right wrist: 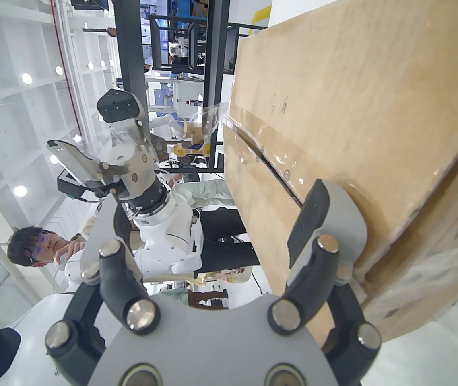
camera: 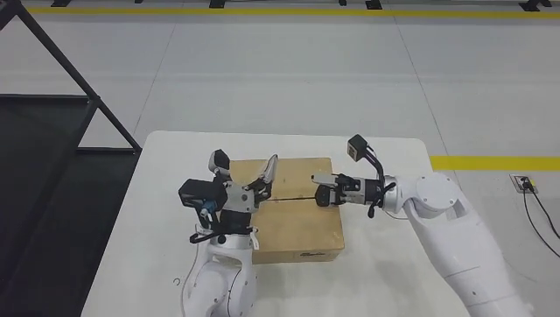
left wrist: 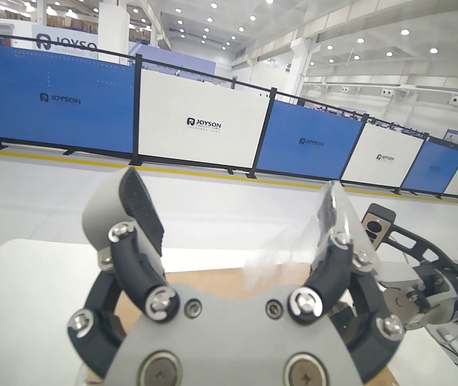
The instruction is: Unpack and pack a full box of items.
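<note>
Cardboard box (camera: 293, 221) sits closed on white tabletop (camera: 385, 264). Left end effector (camera: 246, 166) raised over box's left part, fingers apart. Right end effector (camera: 317, 187) at top seam's right end, fingers apart.

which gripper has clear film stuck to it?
The left gripper, open and raised over the box: clear film clings to one finger. The right gripper, open at the box's seam, shows none.

Cardboard box (camera: 293, 225) on table (camera: 153, 229), left hand (camera: 245, 166), right hand (camera: 318, 187) over it
</note>
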Robot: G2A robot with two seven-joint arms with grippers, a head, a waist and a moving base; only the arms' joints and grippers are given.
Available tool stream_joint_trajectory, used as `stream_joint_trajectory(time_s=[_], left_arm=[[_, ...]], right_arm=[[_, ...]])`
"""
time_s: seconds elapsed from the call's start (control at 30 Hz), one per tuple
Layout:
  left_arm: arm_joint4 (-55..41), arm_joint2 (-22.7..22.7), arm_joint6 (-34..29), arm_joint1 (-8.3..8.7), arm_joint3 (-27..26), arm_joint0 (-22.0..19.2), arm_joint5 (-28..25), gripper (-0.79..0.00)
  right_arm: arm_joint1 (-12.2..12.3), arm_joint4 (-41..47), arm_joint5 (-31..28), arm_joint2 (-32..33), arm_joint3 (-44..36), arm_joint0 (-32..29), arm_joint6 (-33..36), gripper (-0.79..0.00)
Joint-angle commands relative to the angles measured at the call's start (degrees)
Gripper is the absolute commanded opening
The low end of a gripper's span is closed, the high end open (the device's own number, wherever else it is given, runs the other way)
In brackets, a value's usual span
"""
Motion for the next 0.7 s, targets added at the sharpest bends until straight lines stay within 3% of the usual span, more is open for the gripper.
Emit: stream_joint_trajectory(time_s=[0.0,0.67], left_arm=[[0.42,0.35,-0.09,-0.15,-0.14,0.00,0.11,0.000],[2.97,2.72,-0.37,-1.71,0.48,-0.26,-0.43,0.000]], right_arm=[[0.05,-0.10,0.23,-0.11,-0.03,-0.09,0.10,0.000],[0.43,1.00,-0.78,-0.10,0.77,-0.27,0.02,0.000]])
